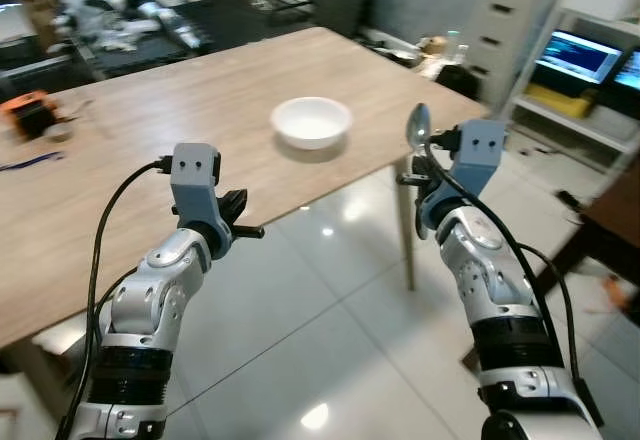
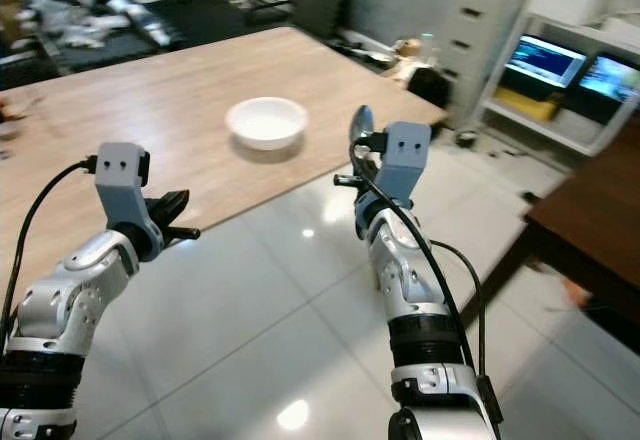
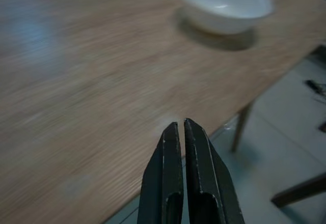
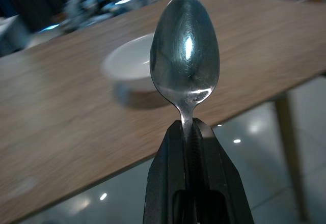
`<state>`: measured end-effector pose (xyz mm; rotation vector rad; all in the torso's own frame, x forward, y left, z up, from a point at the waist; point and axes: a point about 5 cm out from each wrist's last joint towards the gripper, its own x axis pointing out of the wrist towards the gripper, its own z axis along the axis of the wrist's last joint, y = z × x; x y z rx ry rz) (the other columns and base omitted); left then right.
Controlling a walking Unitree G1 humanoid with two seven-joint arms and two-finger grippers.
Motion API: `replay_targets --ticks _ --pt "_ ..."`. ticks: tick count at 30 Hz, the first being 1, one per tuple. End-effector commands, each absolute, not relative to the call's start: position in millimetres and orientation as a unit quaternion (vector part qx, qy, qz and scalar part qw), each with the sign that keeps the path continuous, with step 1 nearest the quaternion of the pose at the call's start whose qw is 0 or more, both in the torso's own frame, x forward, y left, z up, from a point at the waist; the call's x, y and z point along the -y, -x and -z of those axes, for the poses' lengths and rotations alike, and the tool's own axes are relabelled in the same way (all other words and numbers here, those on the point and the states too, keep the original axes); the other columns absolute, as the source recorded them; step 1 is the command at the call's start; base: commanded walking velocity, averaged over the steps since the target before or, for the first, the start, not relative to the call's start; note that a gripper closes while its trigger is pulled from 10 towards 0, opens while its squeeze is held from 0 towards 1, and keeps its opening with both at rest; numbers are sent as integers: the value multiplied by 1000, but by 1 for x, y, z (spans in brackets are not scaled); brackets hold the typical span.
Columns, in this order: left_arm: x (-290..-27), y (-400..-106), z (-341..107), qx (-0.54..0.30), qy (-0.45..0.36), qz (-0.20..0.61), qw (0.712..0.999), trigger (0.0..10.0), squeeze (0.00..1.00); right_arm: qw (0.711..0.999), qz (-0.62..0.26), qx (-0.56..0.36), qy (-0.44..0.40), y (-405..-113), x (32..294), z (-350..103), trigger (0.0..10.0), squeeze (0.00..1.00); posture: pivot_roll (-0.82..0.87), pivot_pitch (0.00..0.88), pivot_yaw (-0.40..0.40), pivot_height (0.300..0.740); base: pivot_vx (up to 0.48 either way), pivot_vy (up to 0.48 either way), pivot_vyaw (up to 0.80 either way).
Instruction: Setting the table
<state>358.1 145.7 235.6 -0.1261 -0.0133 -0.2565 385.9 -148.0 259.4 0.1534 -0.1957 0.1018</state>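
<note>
A white bowl [image 1: 312,120] stands empty near the front right corner of the wooden table [image 1: 150,130]. My right gripper [image 4: 187,124] is shut on the handle of a metal spoon [image 4: 186,51], held upright with its bowl end up. It hovers over the floor just off the table's corner, to the right of the white bowl [image 4: 130,63]. My left gripper [image 3: 181,127] is shut with nothing in it, at the table's front edge and well to the left of the bowl [image 3: 224,5].
Clutter and an orange object [image 1: 30,115] lie at the table's far left. A table leg [image 1: 405,230] stands on glossy tiles below the corner. White drawers [image 1: 515,20], a lit monitor [image 1: 580,55] and dark furniture [image 1: 610,220] stand to the right.
</note>
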Motion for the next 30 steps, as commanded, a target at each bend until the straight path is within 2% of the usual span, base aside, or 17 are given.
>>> replay_targets --ticks 1,7,13,30 --pt "-145 -358 -230 -6 61 127 990 10000 0 992 -50 90 -78 -386 148 -255 10000 0 -41 154 80 740 0 0 800" --pt "-146 -358 -230 -4 58 121 991 10000 0 992 -57 93 -69 -385 147 -256 10000 0 -40 155 79 740 0 0 766" --pt "-151 -361 -230 -3 56 105 993 10000 0 989 -85 108 -59 -382 137 -260 10000 0 -39 156 79 740 420 0 0" --pt "-156 -363 -228 -5 58 91 994 10000 0 988 -98 104 -58 -381 133 -257 10000 0 -40 150 79 740 452 0 0"
